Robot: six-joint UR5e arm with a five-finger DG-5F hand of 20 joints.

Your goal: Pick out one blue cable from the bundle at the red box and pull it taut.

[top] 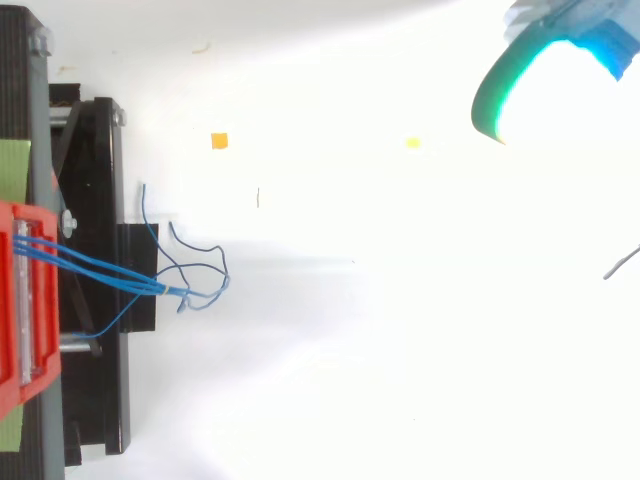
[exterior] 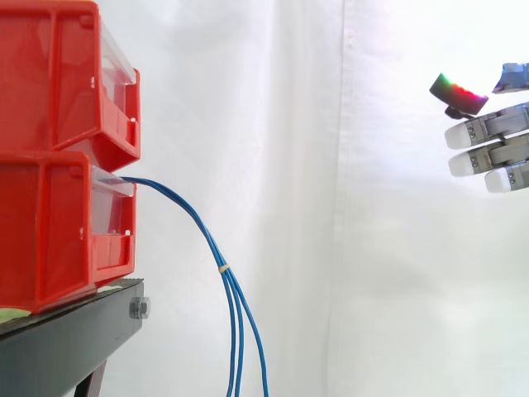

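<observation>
At the upper right edge of the side view the hand point(exterior: 488, 136) hangs with fingers straight and nothing in its grasp, well apart from the blue cables point(exterior: 221, 266) drooping from the lower red bin point(exterior: 50, 231) at left toward the bottom edge.

My black stand point(exterior: 74, 339) sits at eight o'clock in the side view; a green sheet point(exterior: 12, 314) lies on it, under two stacked red bins point(exterior: 50, 231).
</observation>
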